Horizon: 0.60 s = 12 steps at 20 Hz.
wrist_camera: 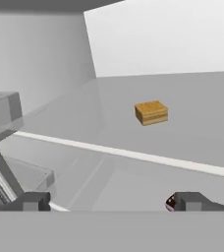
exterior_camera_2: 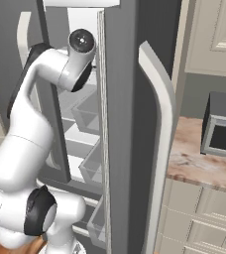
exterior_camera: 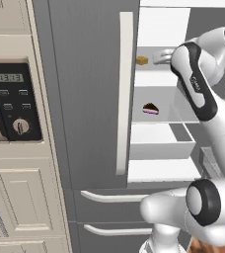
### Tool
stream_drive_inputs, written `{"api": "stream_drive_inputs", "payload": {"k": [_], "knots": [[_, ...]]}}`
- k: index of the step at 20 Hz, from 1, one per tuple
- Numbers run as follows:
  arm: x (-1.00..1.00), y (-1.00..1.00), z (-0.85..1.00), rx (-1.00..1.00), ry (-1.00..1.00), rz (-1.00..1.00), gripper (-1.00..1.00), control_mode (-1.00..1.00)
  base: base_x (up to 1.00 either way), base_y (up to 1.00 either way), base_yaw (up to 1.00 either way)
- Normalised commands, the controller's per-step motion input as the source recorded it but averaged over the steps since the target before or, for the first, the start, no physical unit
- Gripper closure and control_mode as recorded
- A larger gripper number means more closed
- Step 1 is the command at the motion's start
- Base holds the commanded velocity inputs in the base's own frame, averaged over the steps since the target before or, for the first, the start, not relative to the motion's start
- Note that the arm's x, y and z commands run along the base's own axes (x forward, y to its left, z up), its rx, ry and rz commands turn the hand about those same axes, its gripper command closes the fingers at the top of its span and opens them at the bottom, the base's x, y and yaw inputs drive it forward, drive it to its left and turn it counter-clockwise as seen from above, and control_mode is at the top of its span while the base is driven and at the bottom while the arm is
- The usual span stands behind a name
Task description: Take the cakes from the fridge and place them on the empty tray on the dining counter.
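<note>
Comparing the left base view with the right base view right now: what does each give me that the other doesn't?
Left base view: the tan cake on an upper fridge shelf, the chocolate cake a shelf lower, and the oven panel beside the fridge. Right base view: the fridge door edge-on, a stone counter with a microwave. Both: the arm reaching into the fridge.

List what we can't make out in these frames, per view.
- Left base view: the right half of the fridge interior is blocked by the arm.
- Right base view: the open fridge door hides both cakes and most shelves.
- Hand view: the chocolate wedge is just a sliver behind the right fingertip.
</note>
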Motion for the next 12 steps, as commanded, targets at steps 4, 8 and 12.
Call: {"api": "stream_drive_inputs", "payload": {"k": [4,8,12], "knots": [[0.18,-0.14,-0.07,0.00,0.00,0.10,-1.00,-1.00,0.00,0.00,0.00],[0.22,0.00,-0.02,0.00,0.00,0.05,-1.00,-1.00,0.00,0.00,0.00],[0.28,0.00,0.00,0.00,0.00,0.05,-1.00,-1.00,0.00,0.00,0.00]]}}
